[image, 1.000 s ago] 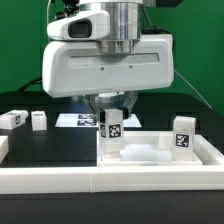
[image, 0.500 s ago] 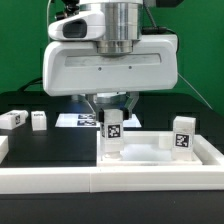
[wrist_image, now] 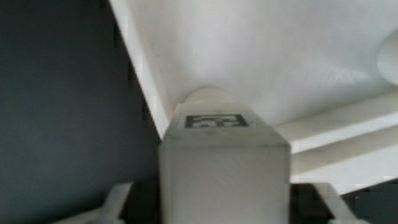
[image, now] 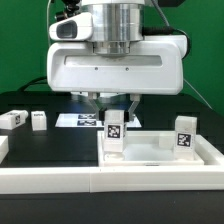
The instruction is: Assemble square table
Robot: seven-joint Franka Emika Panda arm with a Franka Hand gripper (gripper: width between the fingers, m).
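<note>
Over the last second the tool [image: 115,110] has been turned, and the leg [image: 114,131] with it. This suggests the leg is being screwed into the tabletop [image: 152,153]. The leg is clamped upright between the jaws, directly beneath the tool, at the tabletop's corner toward the exterior view's left.

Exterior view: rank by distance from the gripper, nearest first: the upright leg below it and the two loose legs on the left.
1. Upright leg: in the gripper, standing at the corner of the tabletop.
2. Inner loose leg: lying off toward the exterior view's left.
3. Outer loose leg: farther left again, near that view's edge.
</note>
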